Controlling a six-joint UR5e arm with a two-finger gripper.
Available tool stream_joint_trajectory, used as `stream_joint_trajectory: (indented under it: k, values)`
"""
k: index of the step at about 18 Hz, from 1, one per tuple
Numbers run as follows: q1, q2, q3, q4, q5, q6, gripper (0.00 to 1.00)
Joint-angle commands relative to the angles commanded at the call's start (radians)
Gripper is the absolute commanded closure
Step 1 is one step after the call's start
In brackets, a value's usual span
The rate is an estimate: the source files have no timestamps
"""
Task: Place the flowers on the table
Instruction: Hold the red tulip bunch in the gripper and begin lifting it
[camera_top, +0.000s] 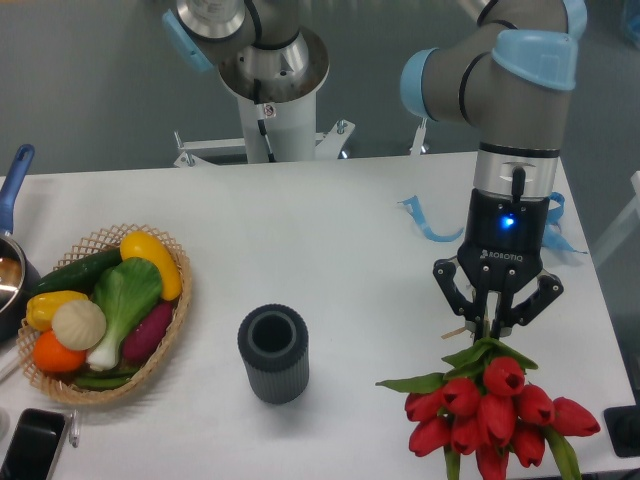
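Observation:
The flowers (490, 410), a bunch of red tulip buds with green leaves and stems, are at the front right of the white table (330, 240), with the buds pointing towards the front edge. My gripper (495, 325) points down at a slant over the stem end, and its fingers are closed on the stems. I cannot tell whether the buds rest on the tabletop or hang just above it.
A dark grey ribbed vase (273, 353) stands left of the flowers. A wicker basket of vegetables (105, 310) sits at the left, with a pan (10, 270) and a phone (30, 445) near it. A blue ribbon (425, 220) lies behind the gripper. A black object (625, 430) is at the right edge.

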Motion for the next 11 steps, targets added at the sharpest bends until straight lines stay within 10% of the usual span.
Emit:
stream_joint_trajectory:
  k: [11]
  values:
    - [-0.006, 0.009, -0.018, 0.003, 0.002, 0.014, 0.78]
